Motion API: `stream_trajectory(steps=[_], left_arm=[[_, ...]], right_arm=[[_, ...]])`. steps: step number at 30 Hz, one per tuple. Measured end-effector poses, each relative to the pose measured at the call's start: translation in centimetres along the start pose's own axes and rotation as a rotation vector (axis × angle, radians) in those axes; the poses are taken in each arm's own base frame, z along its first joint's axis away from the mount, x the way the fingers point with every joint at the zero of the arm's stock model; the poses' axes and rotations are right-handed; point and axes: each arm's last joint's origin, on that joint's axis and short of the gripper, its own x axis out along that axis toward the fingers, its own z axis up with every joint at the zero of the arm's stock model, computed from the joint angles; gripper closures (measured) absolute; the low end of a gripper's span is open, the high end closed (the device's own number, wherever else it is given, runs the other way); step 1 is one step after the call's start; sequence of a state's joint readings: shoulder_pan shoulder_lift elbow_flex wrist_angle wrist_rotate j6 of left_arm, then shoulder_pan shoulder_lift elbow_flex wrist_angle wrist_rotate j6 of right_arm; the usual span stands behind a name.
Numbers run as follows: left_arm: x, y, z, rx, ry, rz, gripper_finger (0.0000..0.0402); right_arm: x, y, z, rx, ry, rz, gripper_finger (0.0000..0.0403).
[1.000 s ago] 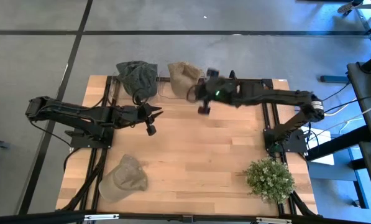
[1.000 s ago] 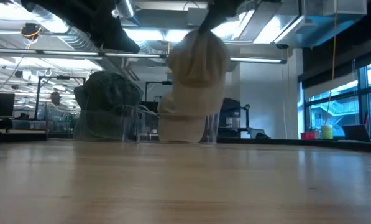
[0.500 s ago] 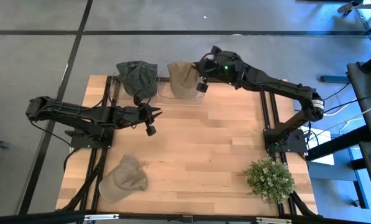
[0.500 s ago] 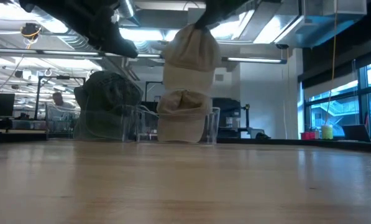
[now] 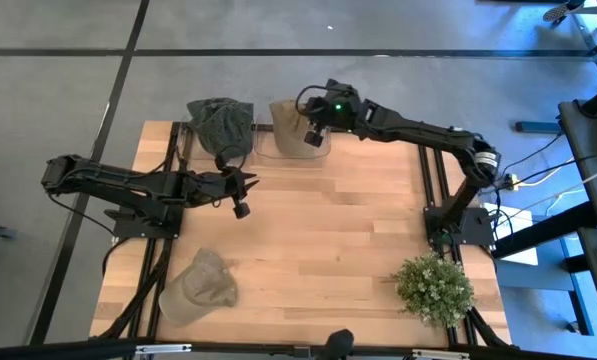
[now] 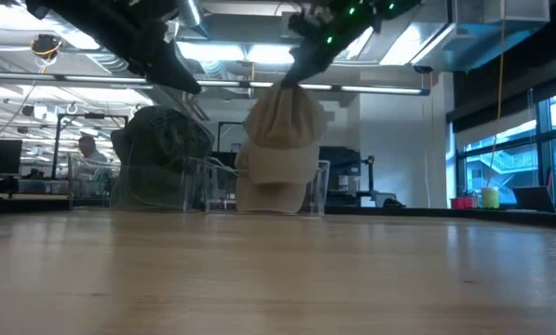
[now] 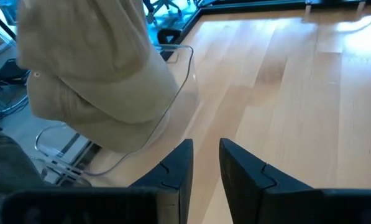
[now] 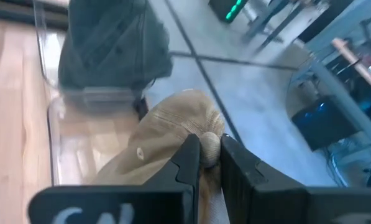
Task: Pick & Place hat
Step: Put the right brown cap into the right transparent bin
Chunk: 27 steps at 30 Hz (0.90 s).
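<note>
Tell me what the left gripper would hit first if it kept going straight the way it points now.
Probably the bare table top; the left gripper aims down at it, though depth is unclear.

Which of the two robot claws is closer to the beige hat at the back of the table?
The right gripper: it is clamped on the beige hat. The left gripper hovers apart over the mid-table.

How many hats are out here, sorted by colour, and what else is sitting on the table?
Beige fabric hats: 3, one held by the right gripper over the clear stand, one under it, one on the near-left table corner
Dark green fabric hat: 1
Green potted plant: 1
Total: 5
</note>
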<state>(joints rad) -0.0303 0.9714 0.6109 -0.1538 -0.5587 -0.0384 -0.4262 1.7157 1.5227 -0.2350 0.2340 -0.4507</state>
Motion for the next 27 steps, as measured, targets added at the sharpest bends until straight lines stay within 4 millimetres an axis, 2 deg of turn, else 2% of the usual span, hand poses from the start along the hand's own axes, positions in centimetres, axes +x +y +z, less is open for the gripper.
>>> stream_trajectory(steps=[6,13,21,27], left_arm=[[0.0,0.0,-0.2,0.008,0.014,0.0,0.0327],[0.0,0.0,-0.2,0.011,0.019,0.0,0.0327],[0.0,0.0,-0.2,0.009,0.02,0.0,0.0327],[0.0,0.0,-0.2,0.01,0.02,0.0,0.0327]], right_arm=[[2.6,1.3,-1.7,-0.022,0.082,0.029,0.0359],[2.8,1.7,-2.2,-0.032,0.129,0.051,0.0349],[2.8,1.6,-2.6,-0.047,0.176,0.038,0.0267],[2.2,0.8,-2.3,-0.141,0.286,-0.28,0.0201]])
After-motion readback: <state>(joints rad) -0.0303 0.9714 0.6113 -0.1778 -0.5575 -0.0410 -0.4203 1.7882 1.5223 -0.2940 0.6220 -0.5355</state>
